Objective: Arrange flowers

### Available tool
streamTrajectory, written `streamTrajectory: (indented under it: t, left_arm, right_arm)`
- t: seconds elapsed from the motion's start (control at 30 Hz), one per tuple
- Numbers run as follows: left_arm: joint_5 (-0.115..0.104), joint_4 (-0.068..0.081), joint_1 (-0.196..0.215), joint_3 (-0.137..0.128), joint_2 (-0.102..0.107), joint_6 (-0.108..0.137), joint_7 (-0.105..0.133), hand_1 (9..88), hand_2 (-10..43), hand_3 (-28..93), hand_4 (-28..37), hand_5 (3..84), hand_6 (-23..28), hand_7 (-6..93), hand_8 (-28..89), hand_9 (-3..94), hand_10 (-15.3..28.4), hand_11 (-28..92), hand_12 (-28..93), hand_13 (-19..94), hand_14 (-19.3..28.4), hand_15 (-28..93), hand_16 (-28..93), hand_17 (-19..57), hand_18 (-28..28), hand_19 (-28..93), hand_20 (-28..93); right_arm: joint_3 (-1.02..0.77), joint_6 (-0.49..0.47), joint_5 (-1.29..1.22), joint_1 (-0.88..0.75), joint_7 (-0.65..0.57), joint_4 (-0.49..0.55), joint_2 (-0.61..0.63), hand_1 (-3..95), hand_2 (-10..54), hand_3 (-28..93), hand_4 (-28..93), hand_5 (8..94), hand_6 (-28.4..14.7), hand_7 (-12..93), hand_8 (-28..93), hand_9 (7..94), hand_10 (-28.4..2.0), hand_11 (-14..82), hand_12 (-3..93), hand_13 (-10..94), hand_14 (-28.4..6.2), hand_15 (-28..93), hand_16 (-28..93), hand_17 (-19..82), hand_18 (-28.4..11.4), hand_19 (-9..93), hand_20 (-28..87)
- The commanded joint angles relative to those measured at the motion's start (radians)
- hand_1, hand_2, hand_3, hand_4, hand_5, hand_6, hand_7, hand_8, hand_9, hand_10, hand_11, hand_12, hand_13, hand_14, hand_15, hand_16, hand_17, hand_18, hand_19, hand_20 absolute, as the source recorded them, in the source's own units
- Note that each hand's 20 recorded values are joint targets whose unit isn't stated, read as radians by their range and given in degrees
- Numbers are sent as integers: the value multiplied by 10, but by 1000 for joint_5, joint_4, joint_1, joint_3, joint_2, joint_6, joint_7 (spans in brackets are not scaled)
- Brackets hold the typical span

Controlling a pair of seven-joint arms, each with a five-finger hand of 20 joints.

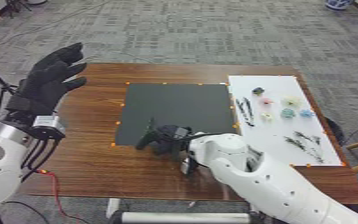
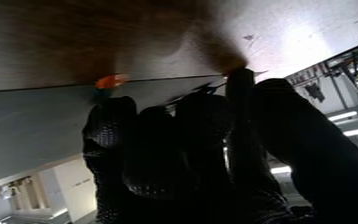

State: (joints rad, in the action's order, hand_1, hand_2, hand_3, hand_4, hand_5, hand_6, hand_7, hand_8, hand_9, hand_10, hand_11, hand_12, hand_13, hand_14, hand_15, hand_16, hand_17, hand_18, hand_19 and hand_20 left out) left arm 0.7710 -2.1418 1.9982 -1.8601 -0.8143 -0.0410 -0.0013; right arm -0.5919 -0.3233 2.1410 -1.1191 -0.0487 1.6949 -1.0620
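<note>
At the far left, the robot's left hand (image 1: 47,82) is raised by the left edge of the brown desk (image 1: 82,165), loosely open and holding nothing. Next comes a dark square mat (image 1: 175,102) with orange markers along its edges. The right hand (image 1: 165,142) is at its near side, with a dark, thin sprig (image 2: 193,93) right by it; I can't tell how far open that hand is or whether it grips the sprig. To the right lies a white sheet (image 1: 295,85) with the flowers spread over it. Slim dark stems (image 1: 246,111) lie along its left side. Beside them are a small dark flower (image 1: 258,91), a soft pink flower (image 1: 266,101) and a pale yellow flower (image 1: 267,116). Further right are a cream flower (image 1: 291,101) and two ruffled light-blue flowers (image 1: 306,113), with feathery, dark green sprigs (image 1: 307,144) nearer the robot.
</note>
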Motion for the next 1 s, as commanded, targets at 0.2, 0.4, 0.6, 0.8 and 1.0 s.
streamTrajectory:
  t: [0.2,0.4,0.6,0.8,1.0]
  left_arm:
    - [0,-6,5,-6,-11,15,-3,261,-76,701,-252,204,11,195,-87,135,83,123,224,37,113,361,-16,-145,199,386,102]
    - [0,-7,9,-10,-14,13,-1,262,-75,701,-253,205,12,194,-88,135,83,124,225,37,114,362,-17,-144,199,386,102]
    - [0,-11,17,-17,-16,14,-1,262,-75,701,-253,205,11,196,-87,135,83,125,225,38,113,362,-18,-145,199,388,102]
    - [0,-9,14,-7,-15,15,-1,261,-74,702,-253,205,11,197,-89,135,83,124,224,37,113,362,-18,-145,199,388,102]
    - [-2,-12,25,-17,-18,20,0,260,-74,702,-253,205,10,200,-89,135,83,125,224,37,114,363,-18,-144,199,389,102]
  right_arm:
    - [-58,-41,-35,-74,8,39,73,200,146,932,-117,441,39,188,-155,771,-122,677,390,766,-113,863,344,344,-235,871,458]
    - [-177,-114,-269,-168,77,104,69,206,121,931,-141,434,37,186,-153,763,-124,671,390,759,-112,863,347,337,-234,866,460]
    - [-192,-46,-278,-193,73,160,99,210,104,932,-165,432,36,184,-152,756,-128,666,387,750,-114,864,345,331,-234,862,462]
    - [-173,87,-205,-168,-53,153,134,213,118,932,-140,431,30,180,-149,759,-127,669,380,753,-114,866,336,332,-235,862,463]
    - [-160,211,-138,-149,-146,144,150,218,118,932,-119,413,5,167,-137,757,-126,668,382,754,-113,866,338,334,-234,865,458]
